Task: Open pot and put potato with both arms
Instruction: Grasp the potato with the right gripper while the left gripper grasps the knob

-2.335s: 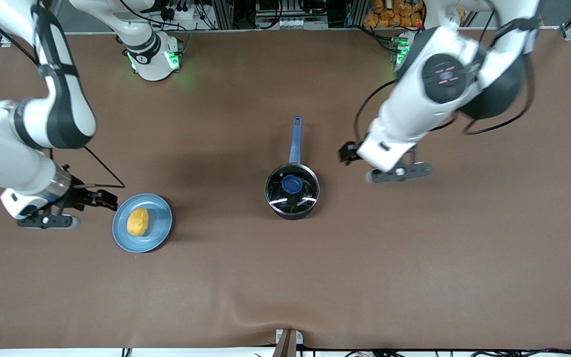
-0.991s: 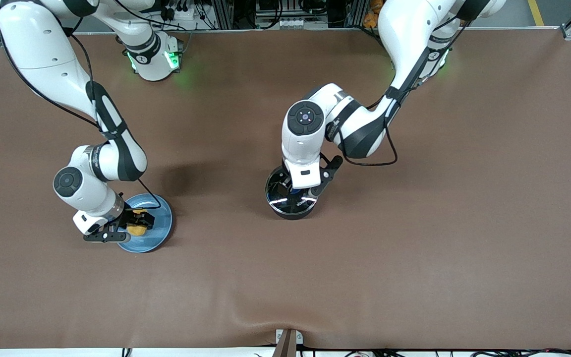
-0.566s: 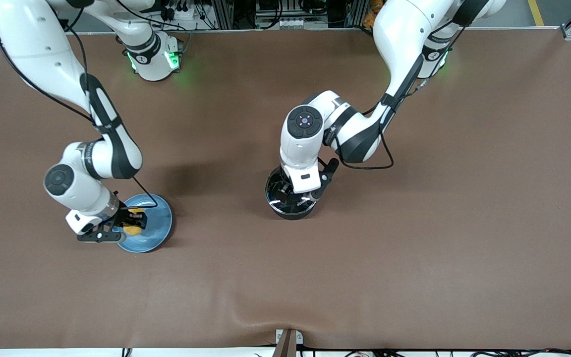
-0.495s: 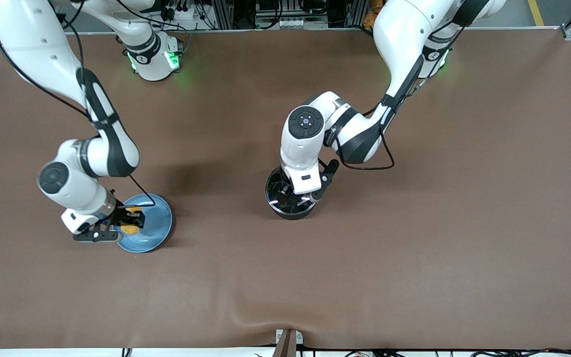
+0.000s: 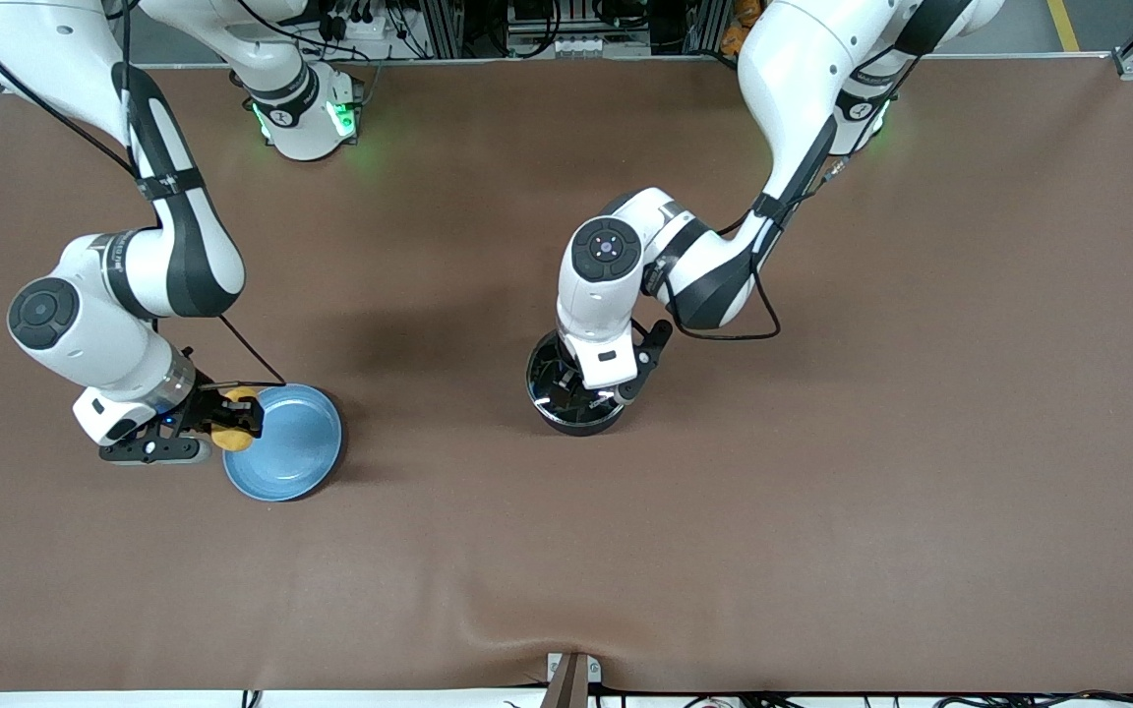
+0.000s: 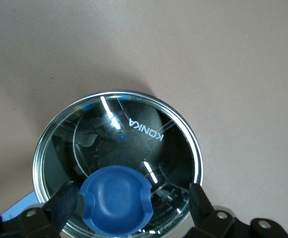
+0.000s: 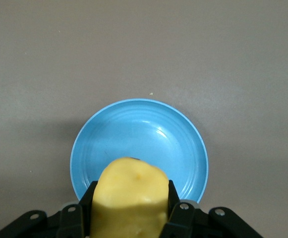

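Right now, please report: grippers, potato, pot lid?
Right gripper shut on potato, lifted over plate edge. Left gripper open, straddling lid knob. Lid still on pot; nothing in the way.

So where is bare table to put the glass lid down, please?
Bare brown table spreads from the pot toward the left arm's end, and nearer the front camera. The strip between pot and blue plate is also free. It is crowded at the plate, where the right tool holds the potato.
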{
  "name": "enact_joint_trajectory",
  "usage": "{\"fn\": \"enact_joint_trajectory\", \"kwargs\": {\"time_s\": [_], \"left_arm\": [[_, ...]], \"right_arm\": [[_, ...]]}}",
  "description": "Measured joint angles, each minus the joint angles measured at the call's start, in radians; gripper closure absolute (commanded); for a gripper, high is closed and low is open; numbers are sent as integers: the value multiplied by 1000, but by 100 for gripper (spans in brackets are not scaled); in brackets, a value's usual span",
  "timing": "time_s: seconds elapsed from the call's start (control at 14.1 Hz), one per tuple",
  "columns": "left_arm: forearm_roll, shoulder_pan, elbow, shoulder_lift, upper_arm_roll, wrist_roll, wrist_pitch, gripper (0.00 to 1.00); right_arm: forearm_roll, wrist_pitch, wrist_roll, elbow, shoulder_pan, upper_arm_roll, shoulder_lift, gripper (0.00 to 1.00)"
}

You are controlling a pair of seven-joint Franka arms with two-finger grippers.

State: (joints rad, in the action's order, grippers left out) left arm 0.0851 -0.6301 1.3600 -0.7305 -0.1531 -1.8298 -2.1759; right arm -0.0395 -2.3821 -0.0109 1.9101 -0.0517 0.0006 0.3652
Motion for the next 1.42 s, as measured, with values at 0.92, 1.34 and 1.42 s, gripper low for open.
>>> {"fn": "enact_joint_trajectory", "kwargs": {"time_s": [0.92, 1.34, 1.42], "left_arm": [[0, 0, 0, -9, 0, 24, 0, 19], [0, -1, 1, -14, 0, 25, 0, 67], [0, -1, 1, -14, 0, 25, 0, 88]], "right_arm": [[0, -3, 0, 4, 0, -2, 3, 100], [0, -5, 0, 4, 0, -2, 3, 100], [0, -5, 0, 4, 0, -2, 3, 100]]}}
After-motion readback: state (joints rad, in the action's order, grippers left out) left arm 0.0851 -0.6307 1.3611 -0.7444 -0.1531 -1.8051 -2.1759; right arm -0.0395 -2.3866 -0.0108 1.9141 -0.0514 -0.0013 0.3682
